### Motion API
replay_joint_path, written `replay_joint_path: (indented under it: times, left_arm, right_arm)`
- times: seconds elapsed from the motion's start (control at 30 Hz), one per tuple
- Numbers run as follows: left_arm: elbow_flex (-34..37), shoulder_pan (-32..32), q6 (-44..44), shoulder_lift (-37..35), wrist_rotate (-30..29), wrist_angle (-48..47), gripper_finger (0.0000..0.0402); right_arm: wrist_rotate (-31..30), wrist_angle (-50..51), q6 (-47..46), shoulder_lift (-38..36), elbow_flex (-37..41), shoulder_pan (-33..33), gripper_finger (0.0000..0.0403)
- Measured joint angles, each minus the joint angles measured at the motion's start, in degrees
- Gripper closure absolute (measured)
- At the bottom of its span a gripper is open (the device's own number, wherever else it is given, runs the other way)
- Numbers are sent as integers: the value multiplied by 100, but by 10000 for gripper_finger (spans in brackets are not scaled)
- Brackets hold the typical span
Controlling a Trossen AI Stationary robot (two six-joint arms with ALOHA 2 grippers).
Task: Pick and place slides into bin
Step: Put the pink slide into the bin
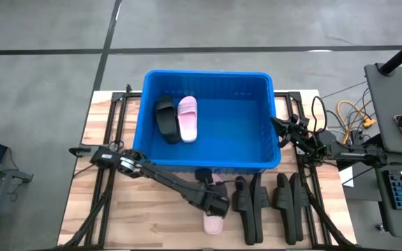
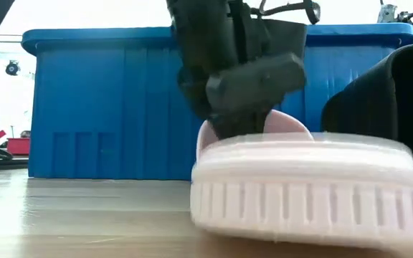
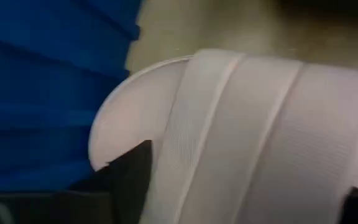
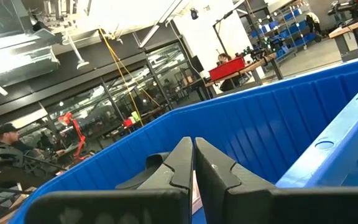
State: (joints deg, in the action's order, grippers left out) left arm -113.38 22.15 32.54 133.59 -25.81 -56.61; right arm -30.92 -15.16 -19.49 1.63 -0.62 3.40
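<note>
The blue bin [image 1: 208,74] stands at the table's far middle, with one black slide [image 1: 166,120] and one pink slide [image 1: 188,118] lying on its floor. My left gripper [image 1: 215,199] is at the near middle, closing on a second pink slide [image 1: 213,222], which fills the low view [image 2: 307,193]. Several black slides [image 1: 246,206] lie just to its right. My right gripper [image 1: 276,125] is shut and empty at the bin's right rim, pointing into the bin [image 4: 278,124]. My left gripper comes from above and is closing on the pink slide's wide strap [image 3: 247,137]. One finger [image 3: 129,177] is at the strap's edge next to the bare sole end [image 3: 129,112], the other at the opposite edge. The slide sits about level. I cannot tell whether its sole touches the table.
The bin's near wall [image 2: 106,107] stands close behind the slide at my left gripper. A black slide [image 2: 386,93] is right beside it. Bare wood lies toward the table's near left. A laptop and cables sit beyond the right edge. People and workshop gear show beyond the table.
</note>
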Motion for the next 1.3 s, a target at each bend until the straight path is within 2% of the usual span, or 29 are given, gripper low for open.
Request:
replay_joint_path:
  times: [0.13, 0.2, 0.27, 0.3, 0.4, 0.5, 0.57, 0.63, 0.7, 0.77, 0.83, 0.97, 1.0, 1.03, 1.07, 1.2, 1.3]
  left_arm:
    - [-11, -128, -116, -72, 766, 7, 269]
    - [-18, -134, -481, -136, 1176, -23, 323]
    - [-76, -145, -738, -278, 1703, -218, 375]
    - [-108, -153, -801, -380, 2031, -283, 387]
    - [-214, -203, -1109, -830, 3275, -264, 390]
    - [-266, -289, -1214, -1439, 4205, -17, 396]
    - [-269, -414, -1215, -1896, 4506, 409, 399]
    - [-251, -543, -1218, -2356, 4482, 880, 399]
    - [-251, -683, -1354, -2821, 4124, 1329, 400]
    - [-251, -817, -1645, -3232, 3101, 1616, 400]
    - [-251, -927, -2173, -3587, 1509, 1662, 401]
    - [-195, -1228, -3018, -3958, -2322, 1675, 401]
    - [-161, -1357, -3239, -3988, -2995, 1667, 401]
    - [-119, -1502, -3522, -4011, -3327, 1656, 401]
    - [-71, -1654, -3827, -4014, -3405, 1658, 401]
    - [155, -2286, -4509, -3858, -2868, 1645, 401]
    - [441, -2714, -4537, -3632, -2478, 1377, 401]
  right_arm:
    - [0, -2, -2, 2, 2, -1, 394]
    - [-5, -2, 0, 5, 2, 0, 394]
    - [-6, -1, 0, 4, 2, -1, 394]
    - [-7, 1, 0, 2, 2, -1, 394]
    - [-9, 4, 2, 0, 4, 0, 394]
    - [-13, 15, 2, 0, 4, 0, 394]
    - [-13, 22, 3, 0, 4, -2, 394]
    - [-14, 24, 3, 0, 4, -2, 394]
    - [-15, 26, 3, 0, 4, 0, 394]
    - [-15, 28, 7, 0, 4, 0, 394]
    - [-15, 31, 19, 0, 4, -2, 394]
    - [-15, 31, 20, 0, 4, -2, 394]
    - [-15, 31, 20, 0, 4, -2, 394]
    - [-17, 31, 20, 0, 4, -2, 394]
    - [-15, 31, 20, 0, 4, -2, 394]
    - [-17, 31, 20, 0, 4, -2, 394]
    - [-17, 28, 19, 0, 4, -2, 394]
